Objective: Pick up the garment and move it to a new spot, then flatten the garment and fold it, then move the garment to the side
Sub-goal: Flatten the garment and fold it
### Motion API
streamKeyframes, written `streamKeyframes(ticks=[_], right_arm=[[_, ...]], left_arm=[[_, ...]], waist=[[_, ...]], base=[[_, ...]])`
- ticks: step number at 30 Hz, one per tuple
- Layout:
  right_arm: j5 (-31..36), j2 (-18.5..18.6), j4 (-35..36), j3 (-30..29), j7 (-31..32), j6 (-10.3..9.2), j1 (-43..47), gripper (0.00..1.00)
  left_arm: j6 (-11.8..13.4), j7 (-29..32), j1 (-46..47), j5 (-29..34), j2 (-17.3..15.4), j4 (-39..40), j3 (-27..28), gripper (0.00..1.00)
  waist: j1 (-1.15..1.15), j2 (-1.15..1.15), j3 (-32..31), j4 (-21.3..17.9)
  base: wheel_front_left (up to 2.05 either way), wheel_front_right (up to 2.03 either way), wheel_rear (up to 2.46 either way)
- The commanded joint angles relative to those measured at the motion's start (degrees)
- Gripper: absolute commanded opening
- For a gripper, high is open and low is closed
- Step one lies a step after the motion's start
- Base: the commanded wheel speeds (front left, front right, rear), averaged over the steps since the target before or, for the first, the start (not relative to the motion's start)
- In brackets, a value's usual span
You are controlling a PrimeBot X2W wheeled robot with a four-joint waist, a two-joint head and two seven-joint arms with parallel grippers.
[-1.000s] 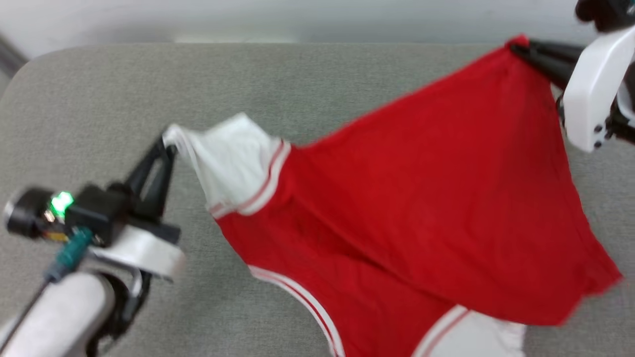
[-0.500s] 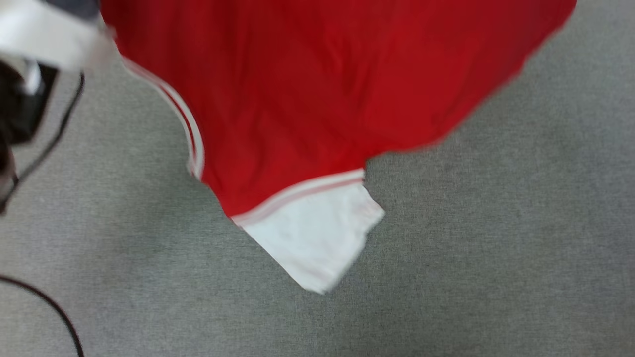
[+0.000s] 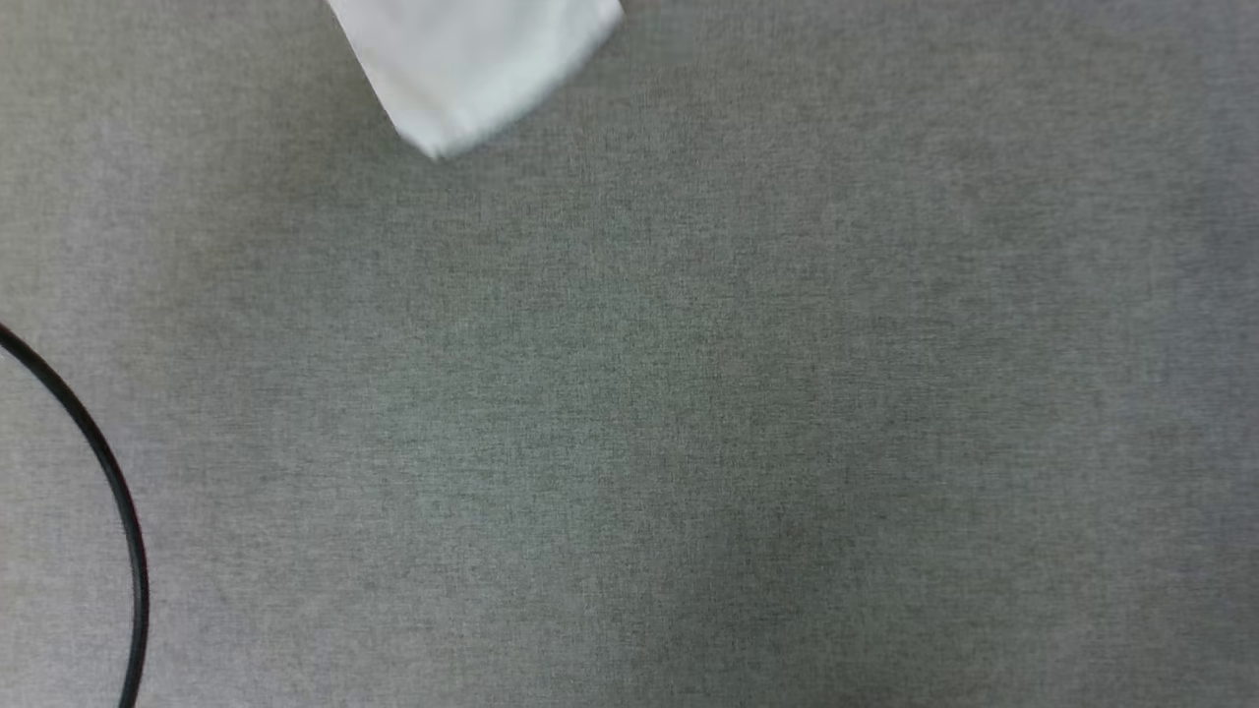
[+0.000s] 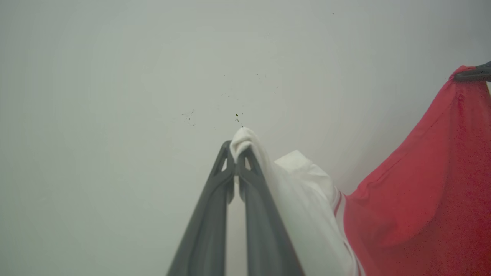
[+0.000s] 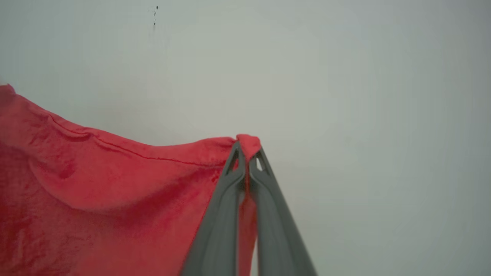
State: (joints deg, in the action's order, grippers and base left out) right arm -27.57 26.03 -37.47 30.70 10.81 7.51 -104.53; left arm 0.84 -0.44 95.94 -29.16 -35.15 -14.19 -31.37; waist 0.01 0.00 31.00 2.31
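The garment hangs in the air between my two grippers. In the left wrist view my left gripper (image 4: 234,153) is shut on the tip of a white sleeve (image 4: 303,199), and the garment's red body (image 4: 422,199) drapes away to the right. My right gripper (image 5: 247,151) is shut on a red edge of the garment (image 5: 115,180) in the right wrist view; its dark fingertips also show far right in the left wrist view (image 4: 473,73). In the head view, the garment's other white sleeve (image 3: 472,64) dangles at the top edge over the grey surface (image 3: 689,393).
A pale, plain wall (image 4: 115,96) stands behind both grippers. A thin black cable (image 3: 103,482) curves across the grey surface at the head view's left edge.
The head view has swung downward, so the red body and both arms have slid out of its top. The dangling white sleeve now sits at the top edge.
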Motion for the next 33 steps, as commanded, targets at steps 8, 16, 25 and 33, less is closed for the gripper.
streamKeyframes(ticks=[8,16,25,33], right_arm=[[3.48,-4.68,-9.01,-0.03,-4.34,-0.04,-8.77,0.0],[1.82,-5.86,-13.62,6.15,-6.87,-0.04,-3.42,0.0],[-2.92,-7.6,-14.98,14.62,-10.91,-0.04,9.88,0.0],[-7.91,-5.34,-12.06,22.75,-13.25,-0.05,21.96,0.0]], left_arm=[[-3.48,-4.2,12.68,1.46,4.53,-12.49,-0.42,0.0],[-5.55,-7.9,10.11,0.52,6.61,-21.43,-2.39,0.0],[-6.88,-12.81,-4.17,-2.53,7.73,-25.67,-4.56,0.0],[-6.68,-14.26,-20.73,-4.61,6.01,-22.5,-5.63,0.0]], waist=[[-0.01,0.0,3.25,0.26],[-0.01,0.0,3.31,0.22],[-0.01,0.0,0.29,-0.8],[-0.01,0.0,-4.03,-1.31]], base=[[0.0,0.0,0.0],[0.0,0.0,0.0],[0.0,0.0,0.0],[0.0,0.0,0.0]])
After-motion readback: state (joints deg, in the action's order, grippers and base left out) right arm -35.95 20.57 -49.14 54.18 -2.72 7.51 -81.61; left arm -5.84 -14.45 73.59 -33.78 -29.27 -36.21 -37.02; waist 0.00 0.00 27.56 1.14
